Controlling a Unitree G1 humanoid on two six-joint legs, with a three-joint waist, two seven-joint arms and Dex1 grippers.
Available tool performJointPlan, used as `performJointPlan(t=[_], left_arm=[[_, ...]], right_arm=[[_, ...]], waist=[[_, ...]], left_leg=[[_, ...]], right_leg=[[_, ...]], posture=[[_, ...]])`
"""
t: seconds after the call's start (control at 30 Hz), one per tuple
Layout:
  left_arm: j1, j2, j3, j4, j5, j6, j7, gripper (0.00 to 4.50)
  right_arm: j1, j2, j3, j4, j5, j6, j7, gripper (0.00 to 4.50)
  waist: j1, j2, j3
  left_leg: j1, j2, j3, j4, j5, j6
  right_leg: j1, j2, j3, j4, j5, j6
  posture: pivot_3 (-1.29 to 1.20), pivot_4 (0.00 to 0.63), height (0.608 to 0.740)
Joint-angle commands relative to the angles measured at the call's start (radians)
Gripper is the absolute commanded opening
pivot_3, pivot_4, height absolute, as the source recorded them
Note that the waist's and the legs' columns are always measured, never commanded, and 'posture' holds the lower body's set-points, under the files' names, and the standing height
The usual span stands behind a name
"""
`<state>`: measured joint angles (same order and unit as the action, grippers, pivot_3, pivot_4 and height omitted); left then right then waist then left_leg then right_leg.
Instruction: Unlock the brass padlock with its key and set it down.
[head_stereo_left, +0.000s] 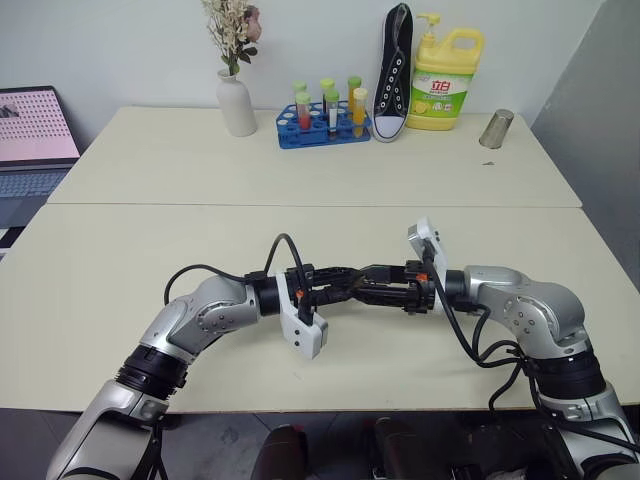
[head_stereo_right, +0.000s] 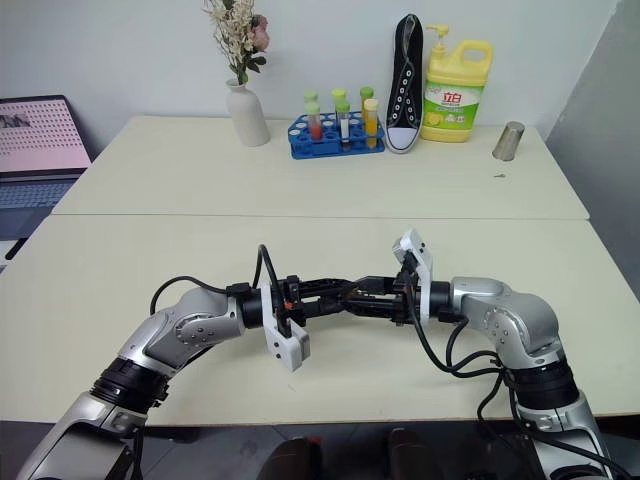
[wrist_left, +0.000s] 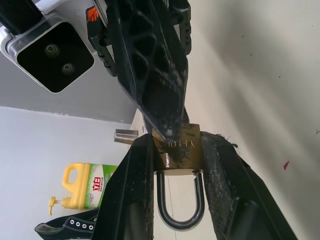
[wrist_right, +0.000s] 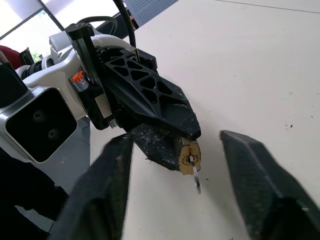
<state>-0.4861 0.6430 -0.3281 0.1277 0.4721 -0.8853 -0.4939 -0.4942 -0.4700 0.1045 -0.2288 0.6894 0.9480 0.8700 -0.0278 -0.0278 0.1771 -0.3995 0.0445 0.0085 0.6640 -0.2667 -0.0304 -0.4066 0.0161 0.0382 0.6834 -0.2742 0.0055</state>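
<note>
Left hand (wrist_left: 172, 165) is clamped on the brass padlock (wrist_left: 178, 150), one finger against each side of the body. Its thin silvery shackle (wrist_left: 181, 210) hangs closed, looping back between the fingers towards the wrist, and the keyhole face points out past the fingertips.

Right hand (wrist_right: 175, 175) faces it with both fingers spread and gripping nothing. In the right wrist view the padlock (wrist_right: 189, 156) sits in the gap between those fingers, apart from each. In the left wrist view one right fingertip (wrist_left: 165, 117) reaches the lock's outer face; contact cannot be confirmed.

The key (wrist_right: 195, 177) is seated in the keyhole. Its shaft and ring head stick out of the lock face towards the right hand, so its long axis runs roughly along the line joining the two hands. The right hand is the nearer to the key and the only free one. Judgement: the coming move is for those fingers to close on the ring head and twist; the lock is not yet open.

From the head views, the two hands (head_stereo_left: 362, 288) meet above the near desk (head_stereo_left: 120, 290), with the lock held clear of the surface.

Count: one padlock, one key, two hands. On the far desk: one vase (head_stereo_left: 236, 103), one tube rack (head_stereo_left: 322, 125), one shoe (head_stereo_left: 394, 70), one yellow bottle (head_stereo_left: 445, 82), one metal cup (head_stereo_left: 496, 129).
</note>
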Motion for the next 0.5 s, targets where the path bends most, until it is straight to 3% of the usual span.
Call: performJointPlan(t=[0.03, 0.13, 0.17, 0.5], left_arm=[[-0.017, 0.003, 0.010, -0.027, -0.031, -0.009, 0.000, 0.96], [-0.017, 0.003, 0.011, -0.026, -0.031, -0.008, 0.000, 0.96], [-0.016, 0.003, 0.012, -0.028, -0.033, -0.008, 0.000, 0.96], [-0.010, 0.000, 0.020, -0.031, -0.034, -0.016, 0.006, 0.96]], right_arm=[[-0.019, -0.003, -0.003, -0.017, 0.010, -0.009, 0.009, 1.42], [-0.019, -0.003, 0.000, -0.018, 0.008, -0.012, 0.013, 0.29], [-0.018, -0.002, 0.000, -0.019, 0.010, -0.012, 0.014, 0.13], [-0.022, -0.004, -0.004, -0.026, 0.028, -0.008, 0.041, 0.13]], waist=[[0.000, 0.000, 0.000], [0.000, 0.000, 0.000], [0.000, 0.000, 0.000], [0.000, 0.000, 0.000]], left_leg=[[0.000, 0.000, 0.000, 0.000, 0.000, 0.000], [0.000, 0.000, 0.000, 0.000, 0.000, 0.000], [0.000, 0.000, 0.000, 0.000, 0.000, 0.000], [0.000, 0.000, 0.000, 0.000, 0.000, 0.000]], right_leg=[[0.000, 0.000, 0.000, 0.000, 0.000, 0.000], [0.000, 0.000, 0.000, 0.000, 0.000, 0.000], [0.000, 0.000, 0.000, 0.000, 0.000, 0.000], [0.000, 0.000, 0.000, 0.000, 0.000, 0.000]], posture=[[0.00, 0.150, 0.740], [0.00, 0.150, 0.740], [0.00, 0.150, 0.740], [0.00, 0.150, 0.740]])
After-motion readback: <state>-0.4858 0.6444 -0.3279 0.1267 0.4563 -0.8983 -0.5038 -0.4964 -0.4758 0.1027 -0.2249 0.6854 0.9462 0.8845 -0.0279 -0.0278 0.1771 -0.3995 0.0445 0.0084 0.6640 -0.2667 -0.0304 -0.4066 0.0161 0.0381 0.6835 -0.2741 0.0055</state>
